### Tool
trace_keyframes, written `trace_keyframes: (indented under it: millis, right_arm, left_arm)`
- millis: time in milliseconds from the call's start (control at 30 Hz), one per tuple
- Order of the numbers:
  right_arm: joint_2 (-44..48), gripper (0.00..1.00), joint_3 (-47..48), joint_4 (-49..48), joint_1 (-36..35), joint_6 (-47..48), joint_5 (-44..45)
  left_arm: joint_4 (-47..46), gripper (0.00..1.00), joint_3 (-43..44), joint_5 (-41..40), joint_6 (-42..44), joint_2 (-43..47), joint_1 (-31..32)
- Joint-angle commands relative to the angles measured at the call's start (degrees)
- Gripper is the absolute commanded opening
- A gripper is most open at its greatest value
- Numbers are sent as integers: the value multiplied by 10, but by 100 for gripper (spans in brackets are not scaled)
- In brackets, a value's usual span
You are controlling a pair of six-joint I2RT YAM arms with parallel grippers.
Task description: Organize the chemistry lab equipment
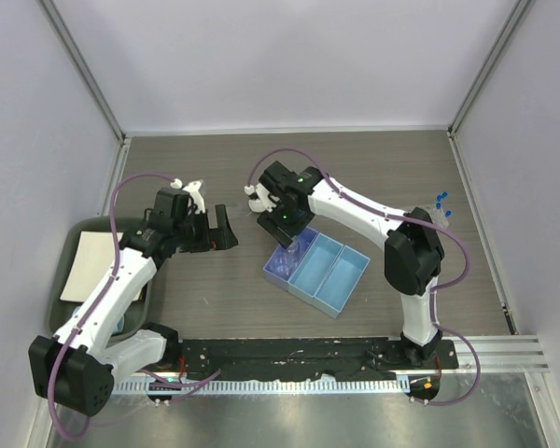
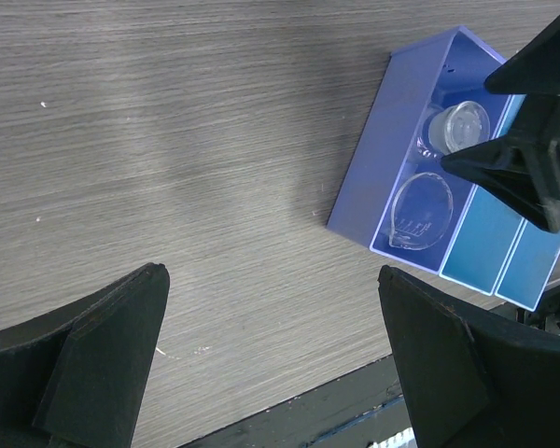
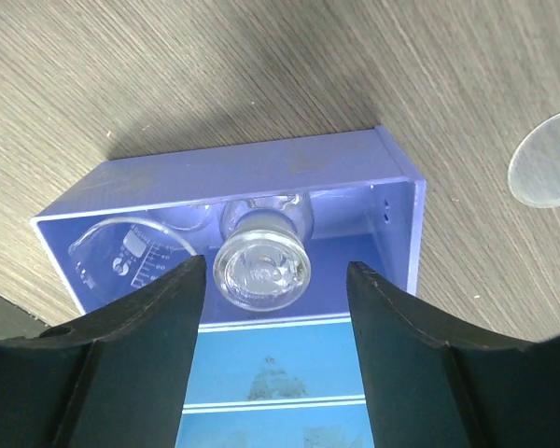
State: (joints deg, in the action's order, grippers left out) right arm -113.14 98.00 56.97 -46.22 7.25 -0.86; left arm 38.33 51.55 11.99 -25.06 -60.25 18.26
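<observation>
A clear glass beaker [image 3: 131, 257] lies on its side in the purple compartment [image 3: 261, 163] of a blue tray. Beside it stands a small clear round glass piece [image 3: 261, 269]. My right gripper [image 3: 273, 273] is open just above that piece, one finger on each side, not touching it. In the left wrist view the beaker [image 2: 420, 213] and the round piece [image 2: 457, 126] lie below the right gripper's black fingers [image 2: 527, 163]. My left gripper [image 2: 271, 355] is open and empty over bare table, left of the tray. Blue-capped test tubes [image 1: 441, 200] lie at the far right.
The tray has two light-blue compartments [image 1: 334, 271] next to the purple one [image 1: 278, 267]. A grey bin [image 1: 75, 233] with a white pad stands at the left edge. A pale translucent round piece [image 3: 549, 159] lies on the table beside the tray. White walls enclose the table.
</observation>
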Motion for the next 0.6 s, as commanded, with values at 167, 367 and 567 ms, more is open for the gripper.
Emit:
trace_keyframes:
  millis: [167, 367, 567]
  right_arm:
    - [49, 70, 47, 25, -5, -15, 59]
    - [48, 76, 128, 24, -5, -47, 143]
    - [-46, 77, 253, 21, 35, -126, 177]
  left_arm:
    - [-19, 100, 1, 3, 0, 2, 2]
    - [-19, 100, 1, 6, 0, 3, 1]
    - [-19, 100, 1, 7, 1, 3, 3]
